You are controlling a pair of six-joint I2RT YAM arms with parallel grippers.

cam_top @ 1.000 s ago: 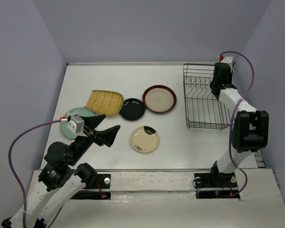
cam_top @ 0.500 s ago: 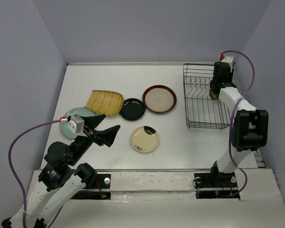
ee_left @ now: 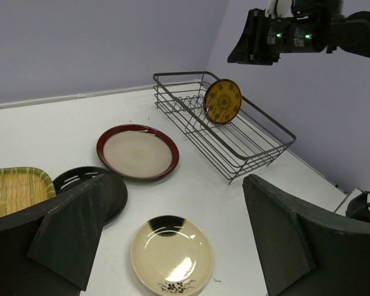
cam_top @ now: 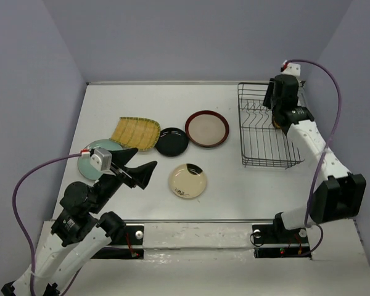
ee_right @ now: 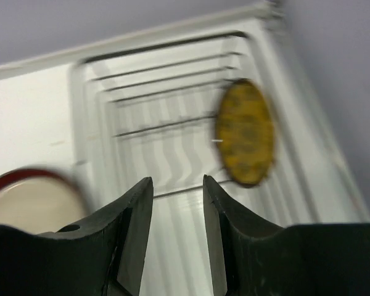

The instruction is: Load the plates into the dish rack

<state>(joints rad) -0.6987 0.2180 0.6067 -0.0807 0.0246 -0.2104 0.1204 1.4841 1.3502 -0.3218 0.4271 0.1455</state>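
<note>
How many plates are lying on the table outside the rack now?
5: yellow ribbed plate at left, pale green plate partly under the left arm, black plate mid-table, red-rimmed plate nearest the dish rack, cream plate towards the near edge. None looks fully hidden.

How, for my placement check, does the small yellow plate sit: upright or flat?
Upright: the small yellow plate stands on edge in the dish rack, apart from the right gripper.
</note>
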